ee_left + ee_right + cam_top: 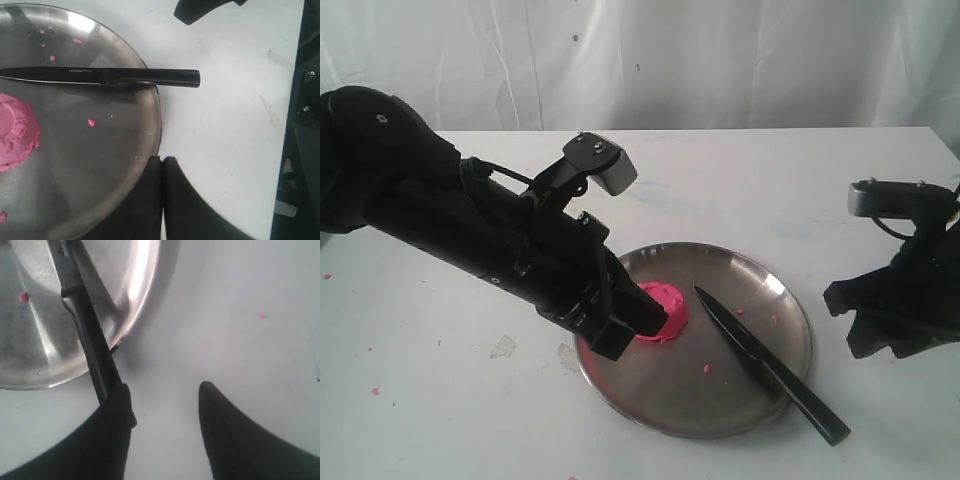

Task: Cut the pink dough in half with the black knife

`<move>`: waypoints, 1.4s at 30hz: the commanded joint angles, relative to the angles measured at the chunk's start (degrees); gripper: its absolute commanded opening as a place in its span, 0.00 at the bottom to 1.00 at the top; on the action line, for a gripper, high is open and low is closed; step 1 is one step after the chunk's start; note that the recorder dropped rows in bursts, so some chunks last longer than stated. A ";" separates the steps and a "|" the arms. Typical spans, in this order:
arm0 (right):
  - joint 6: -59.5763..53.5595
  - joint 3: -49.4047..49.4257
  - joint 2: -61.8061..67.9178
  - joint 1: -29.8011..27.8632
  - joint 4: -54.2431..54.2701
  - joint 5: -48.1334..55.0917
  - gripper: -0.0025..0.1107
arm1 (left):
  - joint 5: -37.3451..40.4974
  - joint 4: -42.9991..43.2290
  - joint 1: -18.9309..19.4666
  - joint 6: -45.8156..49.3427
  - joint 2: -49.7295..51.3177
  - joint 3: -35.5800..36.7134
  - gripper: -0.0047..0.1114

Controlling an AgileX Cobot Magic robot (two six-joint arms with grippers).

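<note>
The steel plate (730,395) sits on the white surface (770,180), nearer its front edge and a little right of the middle. The pink dough (672,305) lies on the left part of the plate as one round mound with a dished top. A few pink crumbs (705,370) are scattered over the bare metal beside it.

The black knife (765,365) lies slantwise on the right part of the plate, apart from the dough. Its point faces the plate's middle, and its handle crosses the rim and juts out over the surface toward the front right corner.

The left arm (470,230) reaches in from the left edge. The left fingers (147,200) are pressed together with nothing between them. They hang over the plate's rim just beside the dough, and in the exterior view they hide the dough's left side.

The right fingers (235,440) are partly open and released — they grasp nothing. One of them is still above and short of the knife handle, while the other is well off to the side over bare surface.
</note>
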 commanded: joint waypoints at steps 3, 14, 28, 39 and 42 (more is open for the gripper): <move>-18.06 -7.39 11.07 -12.71 25.08 19.33 0.38 | 1.66 -0.66 -0.15 0.44 -0.22 -0.25 0.04; -26.43 -0.05 13.84 -14.00 25.01 17.46 0.38 | 2.03 -0.51 -0.15 0.44 -0.22 -0.25 0.04; -30.55 0.40 21.59 -14.00 28.84 16.76 0.38 | 2.03 -0.51 -0.15 0.44 -0.22 -0.25 0.04; -31.23 0.40 23.86 -14.00 29.51 15.78 0.38 | 1.67 -0.51 -0.15 0.44 -0.22 -0.25 0.04; -31.23 0.40 24.71 -14.00 29.65 15.78 0.38 | 1.67 -0.51 -0.15 0.44 -0.22 -0.25 0.04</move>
